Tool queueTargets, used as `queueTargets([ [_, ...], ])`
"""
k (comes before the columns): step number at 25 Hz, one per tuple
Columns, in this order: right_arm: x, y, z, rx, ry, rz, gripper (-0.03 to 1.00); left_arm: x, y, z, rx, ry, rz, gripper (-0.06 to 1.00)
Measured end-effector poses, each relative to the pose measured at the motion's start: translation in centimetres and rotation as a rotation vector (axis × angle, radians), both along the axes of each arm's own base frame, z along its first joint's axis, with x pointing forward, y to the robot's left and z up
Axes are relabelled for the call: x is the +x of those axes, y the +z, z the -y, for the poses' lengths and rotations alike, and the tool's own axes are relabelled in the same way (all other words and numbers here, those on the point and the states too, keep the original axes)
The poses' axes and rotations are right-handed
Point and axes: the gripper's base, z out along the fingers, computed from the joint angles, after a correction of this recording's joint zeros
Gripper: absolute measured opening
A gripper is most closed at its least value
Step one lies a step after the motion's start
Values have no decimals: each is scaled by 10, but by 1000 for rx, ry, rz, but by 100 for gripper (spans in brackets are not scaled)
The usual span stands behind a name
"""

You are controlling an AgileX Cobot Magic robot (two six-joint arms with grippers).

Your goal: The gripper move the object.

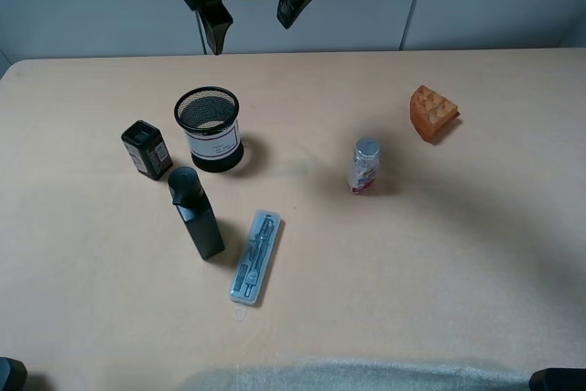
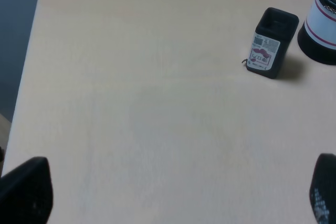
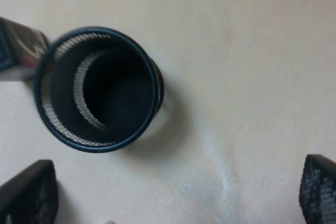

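The object, a round black wire-mesh pen cup [image 1: 210,129] with a white label band, stands upright on the table left of centre. My right gripper [image 1: 256,17] has reached across and hangs open high above and behind it. In the right wrist view the cup's open mouth [image 3: 97,88] lies ahead of the open gripper [image 3: 173,192], apart from both fingertips [image 3: 29,192]. The left gripper [image 2: 176,198] is open and empty over bare table. The cup's edge [image 2: 321,27] shows far off in its view. The left gripper does not show in the exterior view.
A small black box [image 1: 146,148] [image 2: 270,43] stands just left of the cup. A tall dark rectangular bottle [image 1: 195,212] and a clear pen case [image 1: 255,256] lie in front. A small silver-capped bottle [image 1: 364,165] and an orange wedge [image 1: 432,113] are to the right.
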Motion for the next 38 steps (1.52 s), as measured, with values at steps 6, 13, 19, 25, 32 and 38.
queueTargets([
  [6, -9, 34, 10, 47, 0, 54, 69, 0, 0, 0, 0, 0, 0, 98],
  [13, -27, 65, 28, 68, 13, 98, 69, 0, 0, 0, 0, 0, 0, 98],
  [19, -50, 78, 56, 20, 15, 119, 69, 0, 0, 0, 0, 0, 0, 98],
  [25, -78, 94, 88, 5, -11, 144, 69, 0, 0, 0, 0, 0, 0, 98],
  [32, -114, 110, 126, 28, -57, 165, 69, 0, 0, 0, 0, 0, 0, 98],
  [38, -151, 115, 163, 40, -63, 189, 69, 0, 0, 0, 0, 0, 0, 98],
])
